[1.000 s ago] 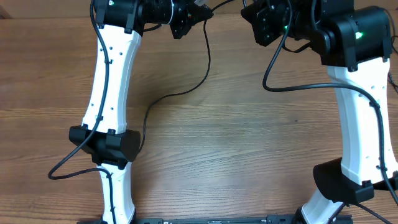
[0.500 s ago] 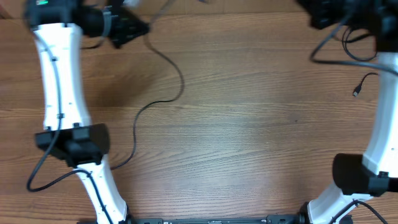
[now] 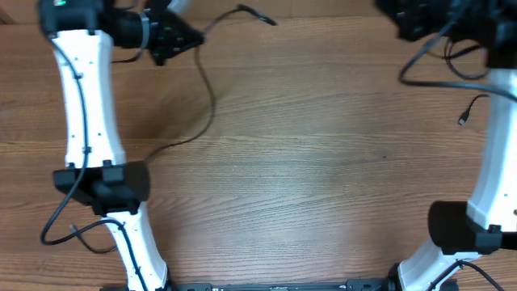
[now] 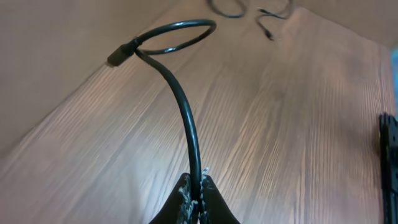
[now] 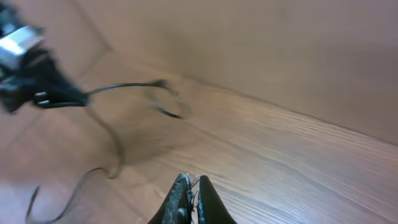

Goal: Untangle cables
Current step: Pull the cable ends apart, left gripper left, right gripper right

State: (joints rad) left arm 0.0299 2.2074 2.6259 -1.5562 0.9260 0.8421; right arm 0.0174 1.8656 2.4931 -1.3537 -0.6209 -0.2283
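Cable (image 3: 212, 97) trails over the wooden counter (image 3: 323, 186) in the overhead view. It runs from its plug end near the top centre, through the left pincer (image 3: 192, 36) at upper left and down toward the left arm (image 3: 85, 97), while the right pincer (image 3: 396, 20) sits partly cut off at upper right. From the left wrist, that pincer (image 4: 194, 190) is clenched on the cable (image 4: 185, 112), which rises and curls into a loop at upper left. From the right wrist, the right pincer (image 5: 188, 186) is squeezed tight with nothing plainly between its tips, and the cable (image 5: 124, 87) shows blurred at upper left.

Even, soft light — wrist views blurred
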